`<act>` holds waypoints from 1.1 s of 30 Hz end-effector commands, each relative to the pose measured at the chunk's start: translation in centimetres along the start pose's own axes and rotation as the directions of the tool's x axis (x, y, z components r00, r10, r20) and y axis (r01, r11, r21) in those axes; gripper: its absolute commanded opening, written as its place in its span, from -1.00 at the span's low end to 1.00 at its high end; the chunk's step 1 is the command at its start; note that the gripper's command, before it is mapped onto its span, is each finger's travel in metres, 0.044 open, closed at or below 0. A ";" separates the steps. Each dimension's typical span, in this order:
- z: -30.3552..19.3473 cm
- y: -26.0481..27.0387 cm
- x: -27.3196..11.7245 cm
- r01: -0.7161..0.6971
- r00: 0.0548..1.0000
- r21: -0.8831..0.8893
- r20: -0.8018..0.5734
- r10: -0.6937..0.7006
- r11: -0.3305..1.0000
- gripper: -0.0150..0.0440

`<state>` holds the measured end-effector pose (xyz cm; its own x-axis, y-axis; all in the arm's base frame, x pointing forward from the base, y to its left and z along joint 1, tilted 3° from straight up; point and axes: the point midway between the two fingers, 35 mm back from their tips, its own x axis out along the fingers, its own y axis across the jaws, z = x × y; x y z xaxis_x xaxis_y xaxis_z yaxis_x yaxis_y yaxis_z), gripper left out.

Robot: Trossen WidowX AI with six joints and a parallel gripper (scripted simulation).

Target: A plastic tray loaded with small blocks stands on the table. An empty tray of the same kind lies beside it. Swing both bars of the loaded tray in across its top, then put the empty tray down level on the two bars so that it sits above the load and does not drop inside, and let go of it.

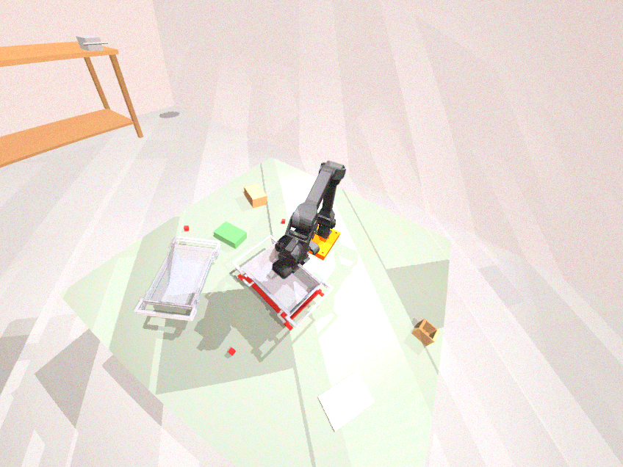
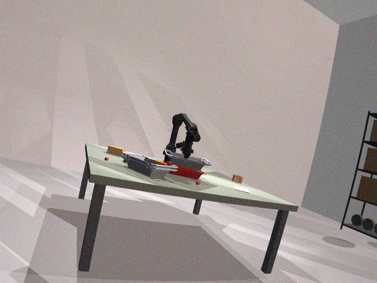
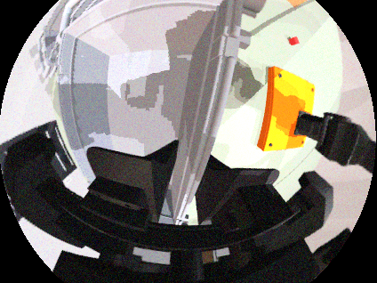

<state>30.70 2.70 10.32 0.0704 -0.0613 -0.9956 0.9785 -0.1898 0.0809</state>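
A grey tray (image 1: 255, 266) (image 2: 197, 164) (image 3: 86, 62) looks empty and is directly over the red tray (image 1: 267, 299) (image 2: 185, 172), roughly parallel to it. Whether the two touch is unclear. My gripper (image 1: 292, 262) (image 2: 187, 155) (image 3: 184, 145) is shut on the grey tray's long wall, on the side facing the arm's base. White wire bars (image 1: 314, 310) (image 2: 206, 161) stick out at the grey tray's ends. The red tray's inside and load are hidden, and its bars cannot be made out clearly. A second grey tray (image 1: 178, 274) (image 2: 140, 164) stands apart, with no blocks visible in it.
A green block (image 1: 230, 234) and a tan block (image 1: 255, 195) (image 2: 114, 150) lie behind the trays. Small red cubes (image 1: 231, 351) (image 2: 197, 183) are scattered about. A small brown open box (image 1: 425, 332) and a white sheet (image 1: 346, 402) lie right. The arm's orange base plate (image 3: 277, 120) is near the held wall.
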 end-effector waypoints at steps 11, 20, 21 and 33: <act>0.0 -0.7 0.8 0.037 0.999 0.002 0.002 -0.037 0.999 -0.39; 0.0 -0.7 0.8 0.037 0.999 0.002 0.002 -0.037 0.999 0.06; 0.0 -0.7 0.8 0.037 0.999 0.002 0.002 -0.037 0.999 0.11; 0.0 -0.7 0.8 0.037 0.999 0.002 0.002 -0.037 0.999 0.70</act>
<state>30.19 2.72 9.54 0.0375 -0.0595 -0.9975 0.9802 -0.1918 0.0483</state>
